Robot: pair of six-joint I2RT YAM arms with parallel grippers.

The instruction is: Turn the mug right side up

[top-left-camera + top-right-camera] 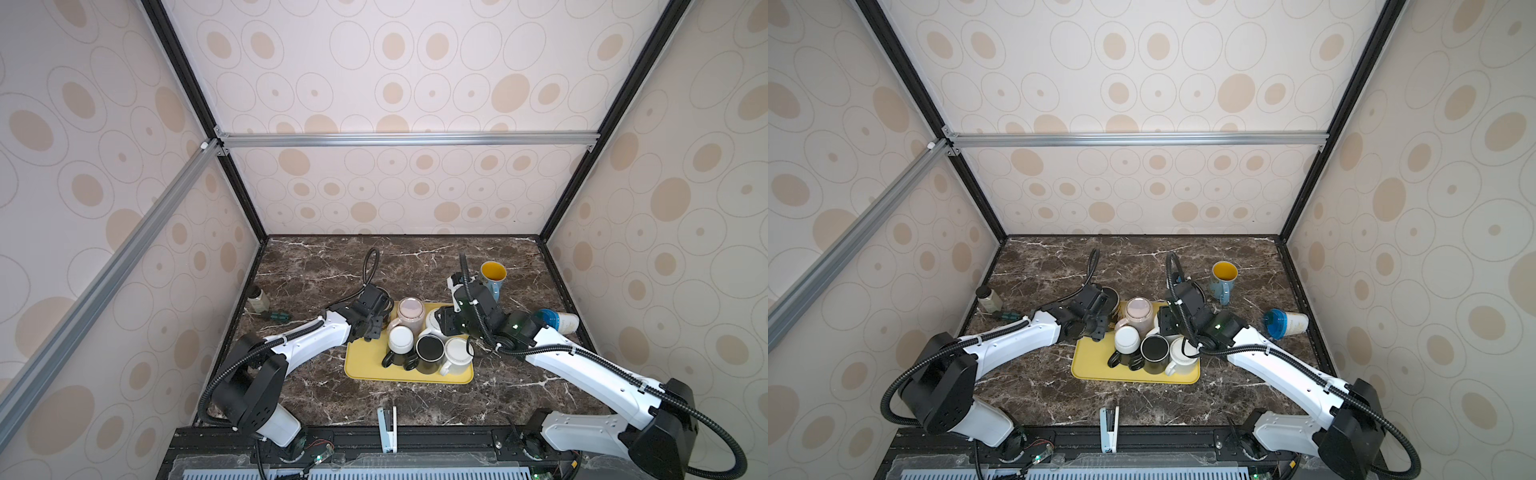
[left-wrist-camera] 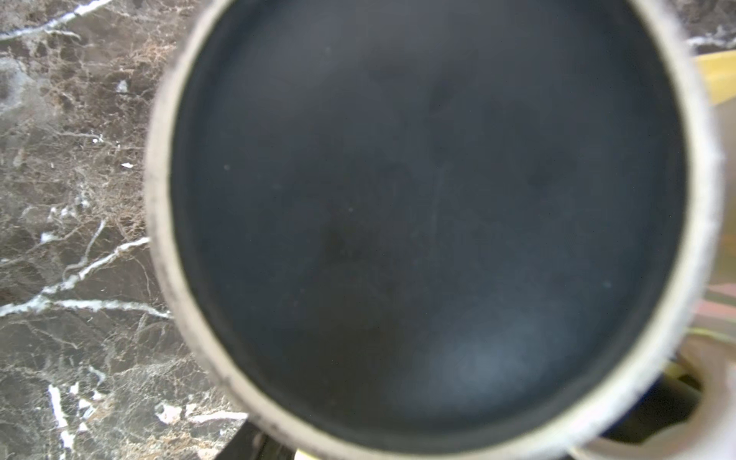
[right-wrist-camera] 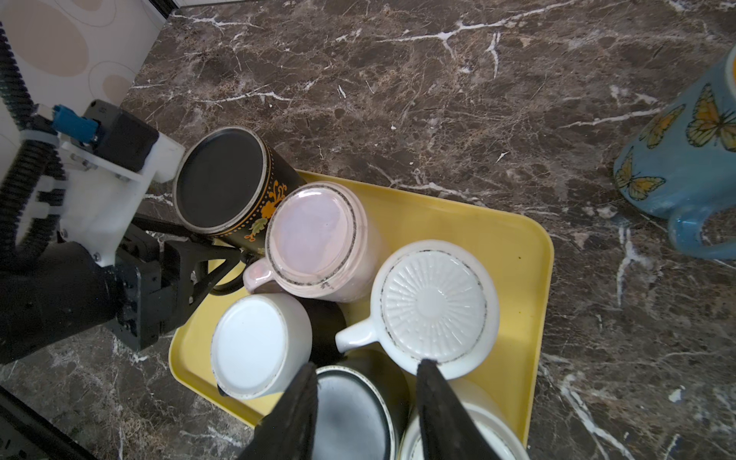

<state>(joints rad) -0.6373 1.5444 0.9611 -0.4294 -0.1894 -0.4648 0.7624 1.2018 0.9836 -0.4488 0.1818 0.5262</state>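
Observation:
A black mug with orange flowers is bottom up and tilted at the back left corner of the yellow tray. My left gripper is shut on it near the handle, one finger lying against its side. Its dark base fills the left wrist view. In both top views the gripper hides most of the mug. My right gripper hangs open above the tray's other mugs and holds nothing.
Bottom up on the tray stand a pink mug, a white ribbed one, a plain white one and a black one. A blue butterfly mug stands upright behind. A blue-lidded cup lies at the right, a jar at the left.

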